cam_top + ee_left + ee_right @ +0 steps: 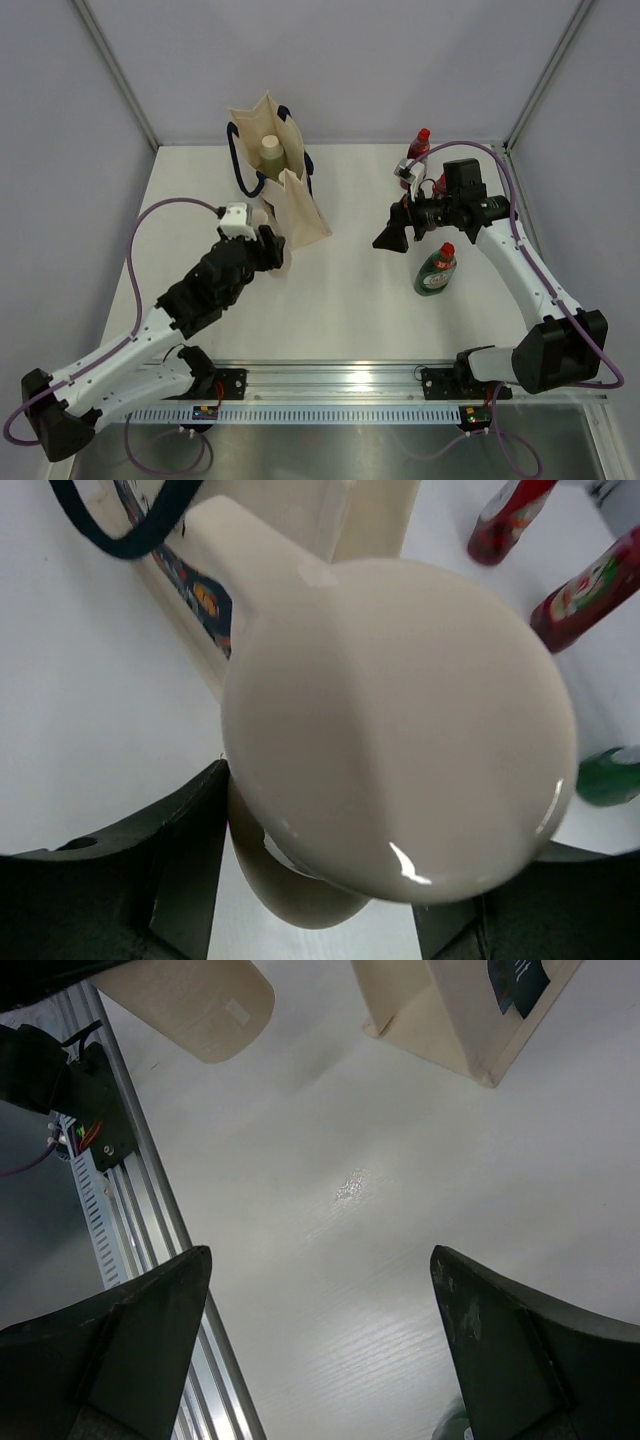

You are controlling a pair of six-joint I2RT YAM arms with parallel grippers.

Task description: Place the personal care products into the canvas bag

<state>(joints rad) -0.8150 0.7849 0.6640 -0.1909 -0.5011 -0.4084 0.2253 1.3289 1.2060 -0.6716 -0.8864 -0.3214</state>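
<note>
1. Left tool (268, 247) is clamped on a bottle (400, 730), just beside the near side of the bag (300, 205); it is not yet in.
2. Bag stands toward the far edge, a second bottle (272, 150) upright inside. I see more to the right.
3. Right tool (390, 237) gapes empty.
4. Surface (350, 300) is white, with pale walls (350, 60) around it.

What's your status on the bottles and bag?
Left fingers shut on capped bottle, beside canvas bag. Right fingers open, empty. Second bottle already inside bag. Bag mouth unobstructed.
</note>
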